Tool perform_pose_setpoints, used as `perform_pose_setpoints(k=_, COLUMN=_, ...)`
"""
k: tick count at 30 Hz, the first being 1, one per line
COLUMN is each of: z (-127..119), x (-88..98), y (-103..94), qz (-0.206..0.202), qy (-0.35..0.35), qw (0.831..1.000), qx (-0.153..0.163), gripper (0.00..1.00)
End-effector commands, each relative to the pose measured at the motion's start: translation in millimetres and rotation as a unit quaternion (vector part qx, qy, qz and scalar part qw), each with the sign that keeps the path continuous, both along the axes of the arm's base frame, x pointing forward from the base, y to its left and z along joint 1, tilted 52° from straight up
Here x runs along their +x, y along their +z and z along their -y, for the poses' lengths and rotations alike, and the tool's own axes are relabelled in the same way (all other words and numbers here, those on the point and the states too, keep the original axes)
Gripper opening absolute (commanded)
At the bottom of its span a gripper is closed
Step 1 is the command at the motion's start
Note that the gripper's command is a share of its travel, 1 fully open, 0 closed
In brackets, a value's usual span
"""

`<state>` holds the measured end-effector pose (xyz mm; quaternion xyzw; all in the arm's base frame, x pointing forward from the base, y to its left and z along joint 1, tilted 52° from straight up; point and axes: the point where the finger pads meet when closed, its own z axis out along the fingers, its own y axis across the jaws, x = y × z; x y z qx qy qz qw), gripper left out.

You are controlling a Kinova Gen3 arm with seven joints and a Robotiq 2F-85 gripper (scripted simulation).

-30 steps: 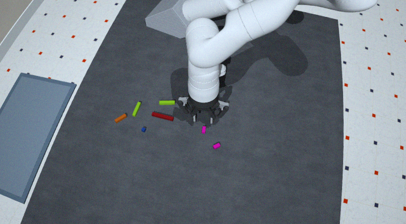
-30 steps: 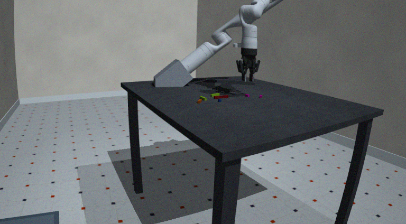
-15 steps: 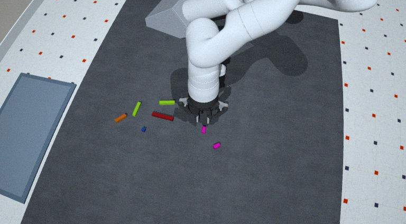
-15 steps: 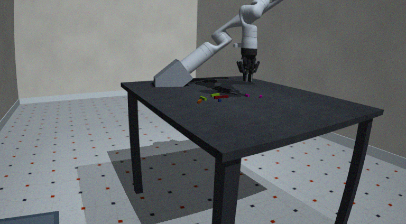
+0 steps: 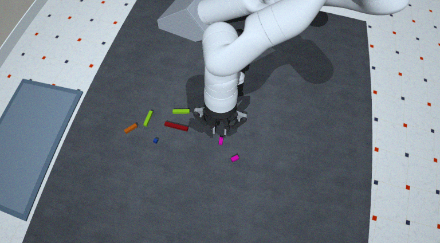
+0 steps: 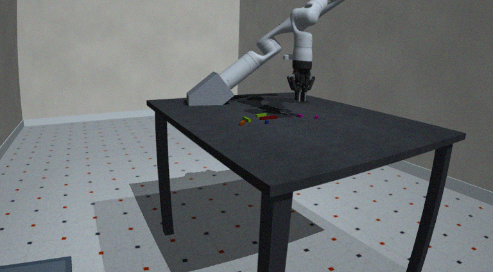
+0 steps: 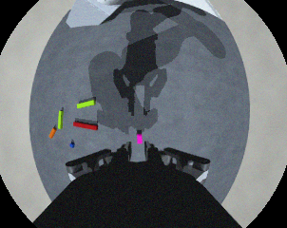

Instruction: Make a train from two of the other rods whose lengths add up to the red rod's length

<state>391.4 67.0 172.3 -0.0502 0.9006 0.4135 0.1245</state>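
The black two-finger gripper (image 5: 220, 130) is seen hanging above the dark grey table top (image 5: 291, 178), fingers set to a narrow gap with nothing between them; in the wrist view the near short magenta rod (image 7: 140, 139) is framed in that gap but lies on the table well below. This rod (image 5: 220, 140) is judged to be the one aimed at, since it and a lime rod would match the long red rod (image 5: 176, 125). The nearest long lime-green rod (image 5: 181, 110) lies just beside the red one, so a train built there could be left too close to it. With so narrow a gap, the magenta rod could be struck by a fingertip on descent and knocked askew or tipped if the approach is slightly off centre. A second magenta rod (image 5: 235, 157), a second lime-green rod (image 5: 148, 118), a short orange rod (image 5: 130, 128) and a tiny blue rod (image 5: 155, 140) lie apart. The fingertips are largely hidden under the wrist from above, and their height over the table cannot be judged precisely.
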Motion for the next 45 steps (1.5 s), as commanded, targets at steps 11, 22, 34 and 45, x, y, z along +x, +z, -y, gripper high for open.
perform_pose_setpoints(k=11, z=-16.1, x=2.6, y=-12.6, qz=0.0, qy=0.002, qw=1.0, qx=0.001, gripper=0.24)
perform_pose_setpoints(k=22, z=-26.1, x=5.2, y=-20.9, qz=0.0, qy=0.002, qw=1.0, qx=0.001, gripper=0.24)
perform_pose_setpoints(k=34, z=-32.8, x=7.4, y=-26.5, qz=0.001, qy=0.002, qw=1.0, qx=0.001, gripper=0.24)
perform_pose_setpoints(k=45, z=-33.3, x=7.7, y=-26.9, qz=0.001, qy=0.002, qw=1.0, qx=0.001, gripper=0.24)
